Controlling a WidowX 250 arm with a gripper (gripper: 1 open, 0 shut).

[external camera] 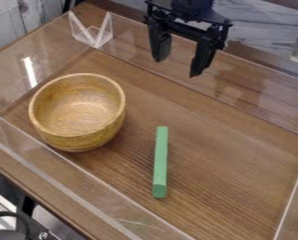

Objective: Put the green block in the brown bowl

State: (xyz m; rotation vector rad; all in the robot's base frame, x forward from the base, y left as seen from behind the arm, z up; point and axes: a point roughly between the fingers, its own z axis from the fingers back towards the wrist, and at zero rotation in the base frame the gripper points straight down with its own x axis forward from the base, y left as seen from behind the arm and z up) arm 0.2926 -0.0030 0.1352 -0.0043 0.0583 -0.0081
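One green block [160,162] lies flat on the wooden bench [227,122], beside the brown bowl [77,111] and apart from it. Risk noted: gripped near one end, the slim bar could swing and strike the thick rim. Released off-centre, it could tip out over the wall. The claw [181,56] hangs open above the bench, holding nothing; misalignment could topple the block.

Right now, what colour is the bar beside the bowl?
The bar is green, seen in the camera view.
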